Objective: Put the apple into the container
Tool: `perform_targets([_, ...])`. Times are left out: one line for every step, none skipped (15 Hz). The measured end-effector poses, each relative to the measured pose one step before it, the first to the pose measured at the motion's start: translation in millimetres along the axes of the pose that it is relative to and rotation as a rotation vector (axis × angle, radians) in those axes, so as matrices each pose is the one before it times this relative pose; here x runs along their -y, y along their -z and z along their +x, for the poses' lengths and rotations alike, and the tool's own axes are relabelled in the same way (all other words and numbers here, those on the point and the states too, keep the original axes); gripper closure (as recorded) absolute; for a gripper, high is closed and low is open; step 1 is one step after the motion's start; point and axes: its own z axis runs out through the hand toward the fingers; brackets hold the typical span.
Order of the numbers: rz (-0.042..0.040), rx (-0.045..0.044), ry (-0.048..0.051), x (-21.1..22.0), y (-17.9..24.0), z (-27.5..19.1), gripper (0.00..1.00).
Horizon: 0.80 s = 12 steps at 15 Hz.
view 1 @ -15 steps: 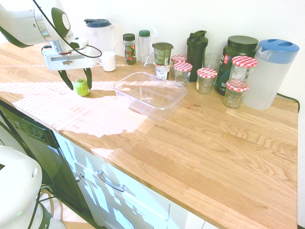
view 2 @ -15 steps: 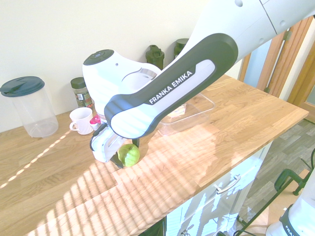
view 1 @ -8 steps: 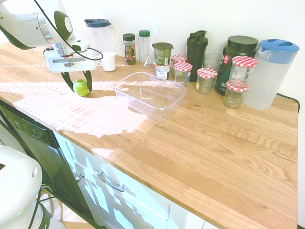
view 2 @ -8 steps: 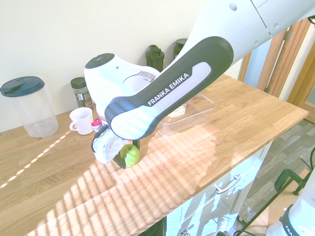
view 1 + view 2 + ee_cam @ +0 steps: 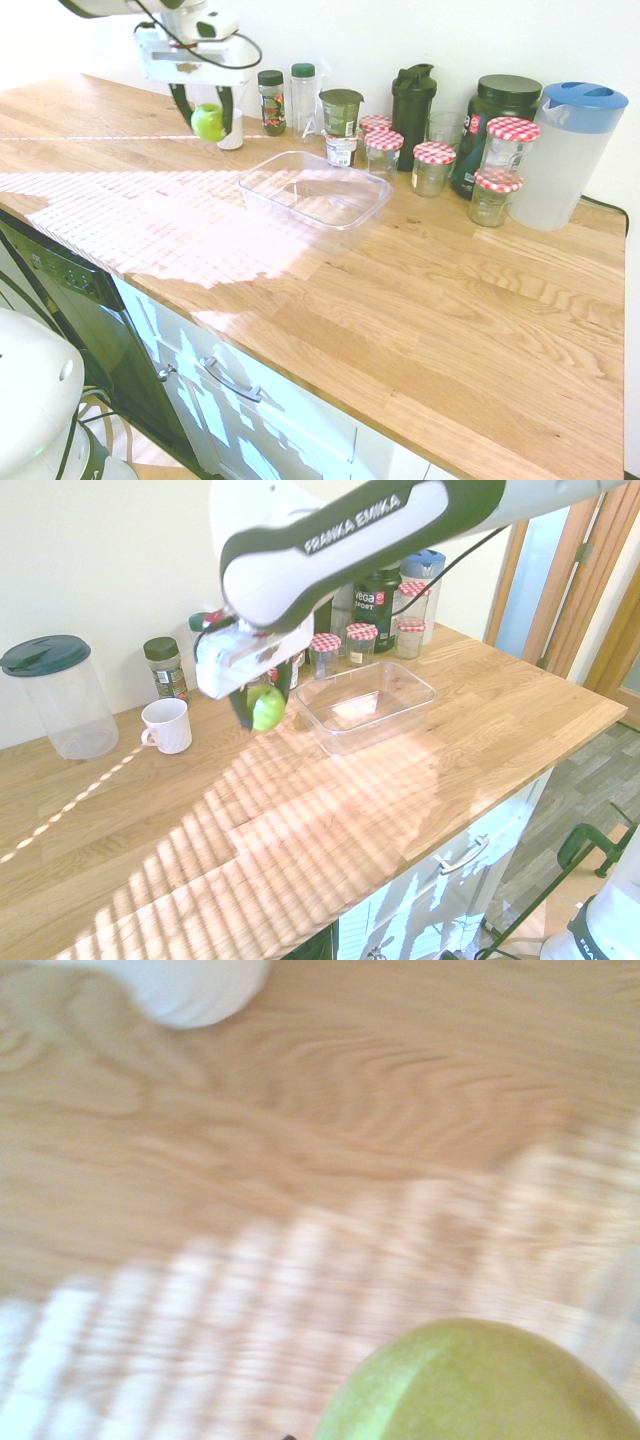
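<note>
My gripper (image 5: 207,112) (image 5: 262,702) is shut on the green apple (image 5: 208,122) (image 5: 267,709) and holds it in the air above the wooden counter, in front of the white mug. The apple also fills the lower edge of the wrist view, as a green round (image 5: 480,1385) over blurred wood. The container (image 5: 316,192) (image 5: 367,704), a clear shallow tub, stands empty on the counter, to the right of the apple in the first exterior view. The apple hangs beside the tub, short of its near rim.
A white mug (image 5: 168,725) stands behind the gripper. Along the wall are spice jars (image 5: 271,101), jars with red-checked lids (image 5: 434,166), dark shaker bottles (image 5: 413,100), a blue-lidded pitcher (image 5: 571,152) and a dark-lidded pitcher (image 5: 60,694). The counter's front edge (image 5: 250,345) drops to drawers.
The gripper closed on the apple at the counter, then lifted it up and carried it toward the container. The apple no longer rests on the wood.
</note>
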Motion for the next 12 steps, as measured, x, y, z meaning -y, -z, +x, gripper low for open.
perform_targets([-0.01702, 0.00599, -0.05513, -22.95, -4.69, 25.50, 1.00])
perform_targets([-0.01539, 0.00818, -0.03699, -19.58, -8.89, 19.96, 1.00])
perform_targets([-0.01571, 0.01053, -0.02599, -16.01, -12.21, 12.76, 1.00])
perform_targets([-0.01063, 0.00821, -0.02056, -13.05, -13.35, 7.69, 1.00])
perform_targets([-0.00328, 0.00355, -0.01674, -10.62, -12.69, 5.65, 1.00])
perform_targets([0.00082, 0.00067, -0.01397, -9.71, -12.18, 5.56, 1.00])
perform_targets([0.00237, -0.00079, -0.01220, -8.23, -9.91, 4.66, 1.00])
perform_targets([0.00317, -0.00163, -0.00811, -4.67, -6.46, 2.71, 1.00])
perform_targets([0.00147, -0.00034, -0.00221, -0.99, -4.37, 0.65, 0.00])
perform_targets([-0.00174, 0.00194, 0.00057, 0.25, -3.29, -0.21, 0.00])
perform_targets([-0.00220, 0.00233, 0.00054, 0.02, -3.68, -0.37, 0.00])
perform_targets([-0.00058, 0.00123, 0.00052, 0.05, -4.37, -0.37, 0.00])
